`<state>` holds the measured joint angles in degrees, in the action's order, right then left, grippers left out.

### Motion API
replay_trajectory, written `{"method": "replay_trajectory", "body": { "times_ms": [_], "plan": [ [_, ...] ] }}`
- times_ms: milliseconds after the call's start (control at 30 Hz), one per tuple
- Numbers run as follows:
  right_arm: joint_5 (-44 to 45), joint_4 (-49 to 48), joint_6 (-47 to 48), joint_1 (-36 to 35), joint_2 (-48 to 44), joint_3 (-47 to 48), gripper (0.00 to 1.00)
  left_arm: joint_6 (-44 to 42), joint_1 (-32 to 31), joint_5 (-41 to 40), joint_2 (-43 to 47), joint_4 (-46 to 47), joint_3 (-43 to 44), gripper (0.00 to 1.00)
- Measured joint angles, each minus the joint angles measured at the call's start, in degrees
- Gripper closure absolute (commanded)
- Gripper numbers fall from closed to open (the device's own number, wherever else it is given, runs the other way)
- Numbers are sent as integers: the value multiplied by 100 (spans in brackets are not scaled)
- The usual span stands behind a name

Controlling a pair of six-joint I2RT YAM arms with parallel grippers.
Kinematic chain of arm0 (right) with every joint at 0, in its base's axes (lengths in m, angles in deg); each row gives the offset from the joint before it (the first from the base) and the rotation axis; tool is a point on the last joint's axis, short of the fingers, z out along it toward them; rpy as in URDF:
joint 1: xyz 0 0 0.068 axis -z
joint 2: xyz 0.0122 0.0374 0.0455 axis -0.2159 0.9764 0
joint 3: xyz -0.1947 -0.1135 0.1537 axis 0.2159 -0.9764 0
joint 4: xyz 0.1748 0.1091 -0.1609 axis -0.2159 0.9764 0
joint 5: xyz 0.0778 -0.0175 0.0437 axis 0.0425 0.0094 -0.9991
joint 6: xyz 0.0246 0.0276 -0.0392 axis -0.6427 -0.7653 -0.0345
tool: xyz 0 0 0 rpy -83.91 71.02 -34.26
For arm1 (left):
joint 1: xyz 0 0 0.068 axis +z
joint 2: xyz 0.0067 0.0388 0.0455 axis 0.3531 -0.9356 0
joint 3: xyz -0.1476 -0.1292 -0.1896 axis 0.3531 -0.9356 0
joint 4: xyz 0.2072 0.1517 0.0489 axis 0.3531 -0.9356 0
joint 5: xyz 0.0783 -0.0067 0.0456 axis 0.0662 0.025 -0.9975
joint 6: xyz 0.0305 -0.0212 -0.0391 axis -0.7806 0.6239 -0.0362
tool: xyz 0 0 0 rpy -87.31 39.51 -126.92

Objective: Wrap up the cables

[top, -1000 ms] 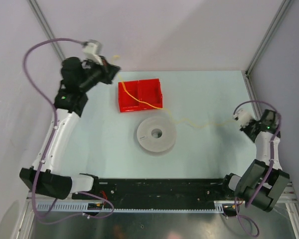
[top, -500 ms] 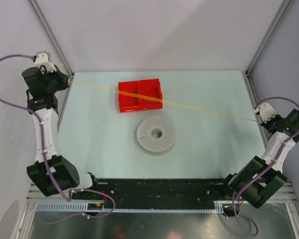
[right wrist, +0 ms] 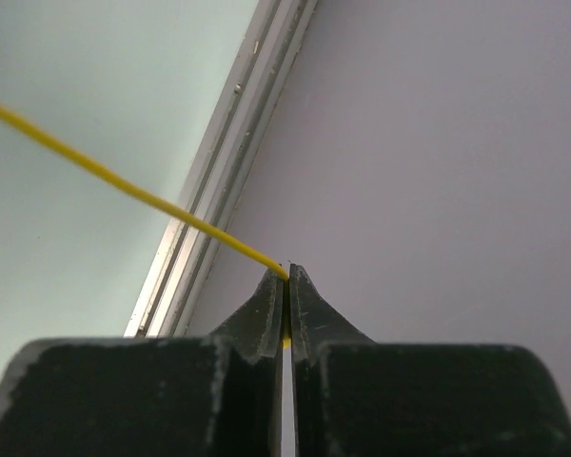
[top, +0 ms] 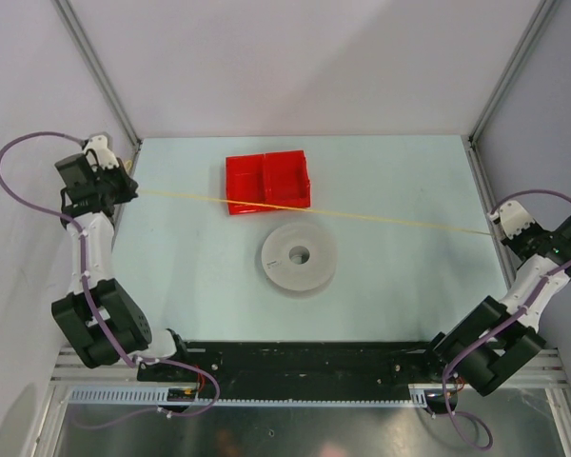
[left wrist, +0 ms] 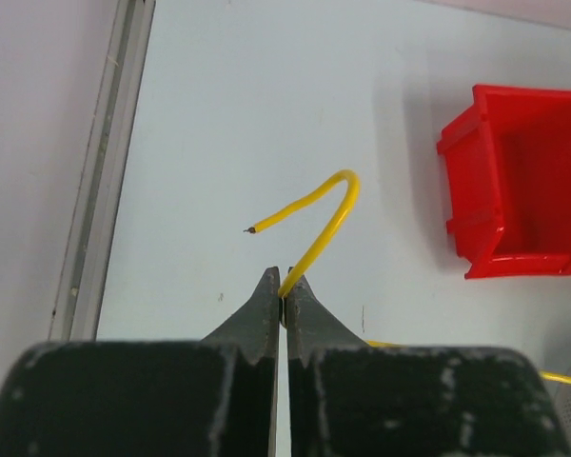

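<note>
1. The left fingers [left wrist: 268, 307] are pressed fully together, with no gap showing between the tips, and they pinch the yellow wire [left wrist: 325, 228] right at those tips
2. Just past the left fingers, a short free end of the wire rises, bends over in a hook and points back to the left, ending in a small dark tip above the table [left wrist: 266, 114]
3. The right fingers [right wrist: 269, 300] are also closed tight and clamp the other end of the wire at their tips; from there the wire runs up and to the left in a straight line
4. Between the two pairs of fingers the wire is stretched in a nearly straight line across the table, from the left fingers at the far-left edge to the right fingers at the right edge
5. A red bin [top: 267, 181] with two compartments sits ahead and to the right of the left fingers; seen from above, the wire crosses its near part, and I cannot tell whether the two touch
6. A white reel [top: 298, 256] lies flat on the table on the near side of the wire, roughly midway between the two pairs of fingers, close to the bin and clear of the wire
7. The left rail [left wrist: 105, 162] runs along the table edge to the left of the left fingers
8. The right rail [right wrist: 230, 186] lies to the left of the right fingers, whose tips show against the pale wall [right wrist: 438, 143]
</note>
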<state>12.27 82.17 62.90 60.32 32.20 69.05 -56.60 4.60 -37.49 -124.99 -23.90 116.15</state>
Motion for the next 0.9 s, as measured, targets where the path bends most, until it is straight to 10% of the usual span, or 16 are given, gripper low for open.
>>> {"method": "replay_trajectory", "body": {
  "times_ms": [900],
  "plan": [
    [-1040,315,297,787,599,-2,100,-560,590,815,-2,-354,-651,100]
  ]
}}
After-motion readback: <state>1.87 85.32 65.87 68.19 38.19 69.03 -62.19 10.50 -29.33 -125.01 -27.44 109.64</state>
